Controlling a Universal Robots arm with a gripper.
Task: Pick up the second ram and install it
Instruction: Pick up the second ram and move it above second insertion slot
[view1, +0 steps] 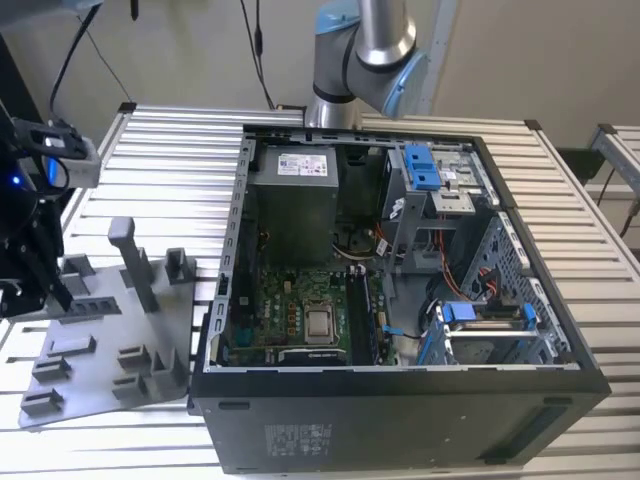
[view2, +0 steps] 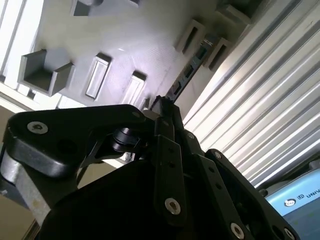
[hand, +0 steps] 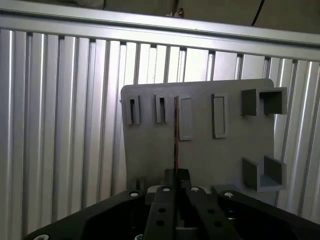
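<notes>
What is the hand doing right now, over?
Hand shut on the second ram. Above grey holder tray. Open computer case apart, exterior view's right.

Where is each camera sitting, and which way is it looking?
Exterior view: up high, looking down at the open computer case and grey tray; the arm shows.
First wrist view: on the wrist, looking along the end effector onto the tray.
Second wrist view: beside the end effector, looking slantwise across the tray.
Both wrist views share the end effector, tray and second ram.
</notes>
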